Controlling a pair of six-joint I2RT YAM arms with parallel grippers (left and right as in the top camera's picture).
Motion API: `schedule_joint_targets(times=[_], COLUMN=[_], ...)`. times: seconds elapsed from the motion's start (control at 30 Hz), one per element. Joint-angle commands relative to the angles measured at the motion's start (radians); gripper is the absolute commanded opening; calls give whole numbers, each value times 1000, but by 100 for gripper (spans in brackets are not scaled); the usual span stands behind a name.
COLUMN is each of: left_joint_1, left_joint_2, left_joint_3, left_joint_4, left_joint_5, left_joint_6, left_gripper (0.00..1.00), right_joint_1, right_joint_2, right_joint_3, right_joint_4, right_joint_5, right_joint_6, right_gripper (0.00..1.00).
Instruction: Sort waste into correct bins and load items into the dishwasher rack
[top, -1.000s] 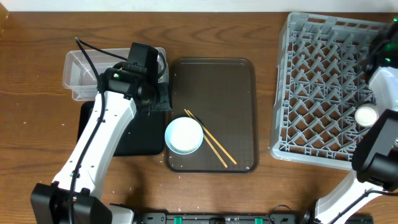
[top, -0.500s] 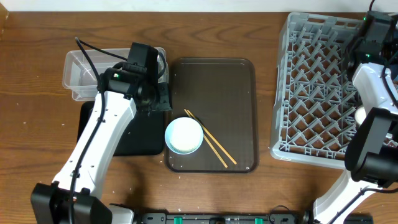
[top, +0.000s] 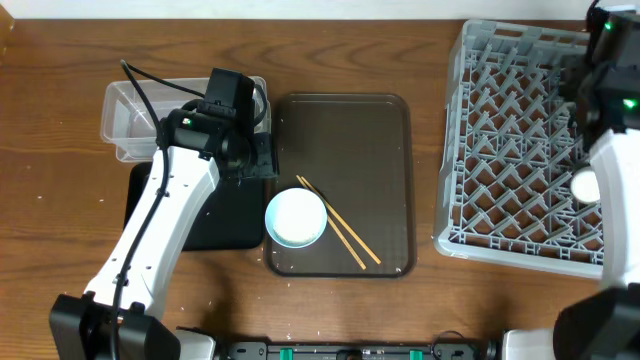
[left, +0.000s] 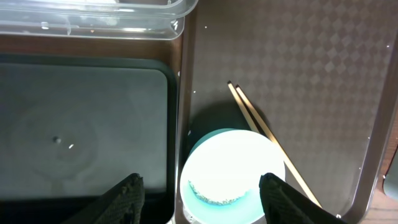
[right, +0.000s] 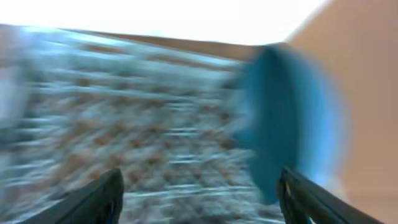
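The dark blue round plate (right: 283, 124), blurred, seems to stand on edge in the large grey plastic dishwasher rack (top: 510, 150) at 3 o'clock. The right gripper (right: 199, 186) has its fingers spread and empty. The left gripper (left: 200, 186), fingers apart and holding nothing, hovers over the pale blue-white bowl (top: 295, 218) on the brown serving tray (top: 370, 130). The likely next move is to pinch its rim. The bench (top: 60, 60) is wood-grained, with a pale wall at 12 o'clock.

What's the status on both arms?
Both open: left gripper above bowl on brown tray; right gripper by rack, blurred blue plate in view. Watch chopsticks tight against bowl.
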Motion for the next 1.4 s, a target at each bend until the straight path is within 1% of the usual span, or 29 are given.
schedule_joint_targets(times=[0.0,0.13,0.33,0.43,0.57,0.67,0.8,1.0,1.3,1.33,1.37], left_joint_1=[4,1,1,1,-18,-53,-120,-236,-359,-368,-378], left_joint_2=[-3,-3,-3,-3,-3,1,13,72,235,249,267], left_joint_3=[3,-14,-23,-23,-33,-56,-96,-124,-132,-132,-132], left_joint_4=[-18,-44,-81,-81,-65,-40,18,113,154,158,164], left_joint_5=[-7,-2,-5,-1,38,40,40,40,40,40,40], left_joint_6=[-8,-43,-44,-63,-82,-102,-127,-138,-153,-153,-153], left_gripper=[63,63,63,63,63,63,63,63,63,62,59], right_joint_1=[23,92,282,380,475,504,505,488,481,481,481], right_joint_2=[30,51,92,124,171,182,182,182,182,182,182], right_joint_3=[-4,-4,-4,-4,-4,-4,-3,-3,-3,-3,-3], right_joint_4=[-85,-183,-242,-241,-235,-235,-231,-238,-239,-239,-239], right_joint_5=[-507,-636,-647,-596,-437,-310,-222,-213,-213,-213,-213], right_joint_6=[168,169,154,164,243,306,350,349,349,349,349], right_gripper=[77,77,79,77,77,80,81,81,81,81,81])
